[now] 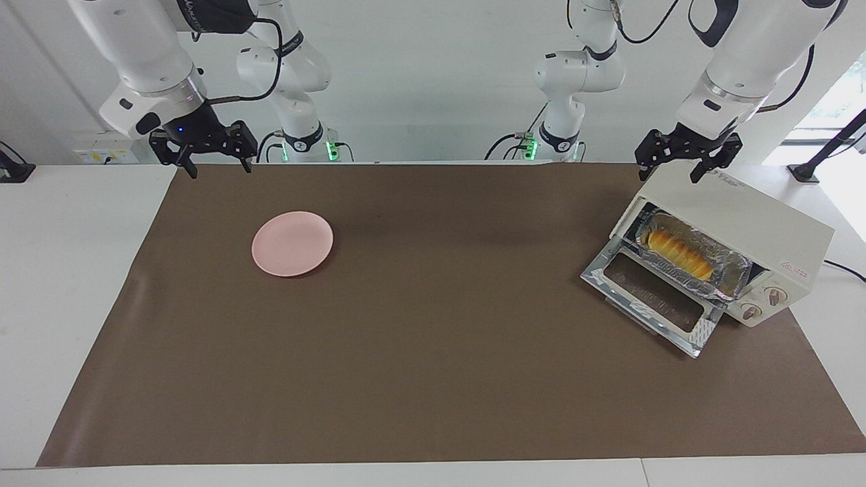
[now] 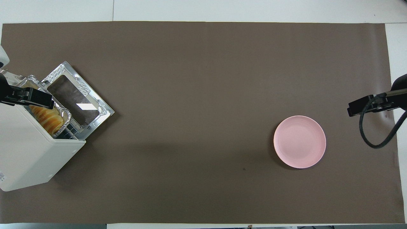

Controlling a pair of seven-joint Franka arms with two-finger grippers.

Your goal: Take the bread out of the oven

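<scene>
While both arms hang raised at the robots' edge of the table, nothing is held. Left gripper [image 1: 689,162] sits over the top of the oven [image 1: 744,223], at about 2 o'clock in the facing view; its two fingers point down and stand apart, with nothing between them. Right gripper [image 1: 218,157] hovers over the edge of the brown mat [image 1: 433,379] at about 10 o'clock in the same view, fingers likewise spread and gripping nothing.

Oven: cream-white box at the left arm's end of the table, set at an angle. Its glass door [image 1: 653,299] is dropped fully open and lies flat on the mat, silver frame up. Two round knobs [image 1: 763,304] show on the front panel beside the opening.

Bread [image 1: 678,253]: golden loaf with orange-brown ridges, lying lengthwise in a crinkled foil tray [image 1: 734,284] on the rack, inside the oven mouth (the tray's edge pokes slightly out past the opening). In the overhead view the bread [image 2: 51,119] shows at about 9 o'clock, partly covered by the left gripper's dark fingertip.

Pink plate [image 1: 292,243]: round, bare, resting on the mat toward the right arm's end, well apart from the oven. Overhead, the plate [image 2: 300,141] sits at roughly 4 o'clock, near the right gripper's black tip and its looping cable [image 2: 378,133].

Mat covers most of the white table [image 1: 74,284].
</scene>
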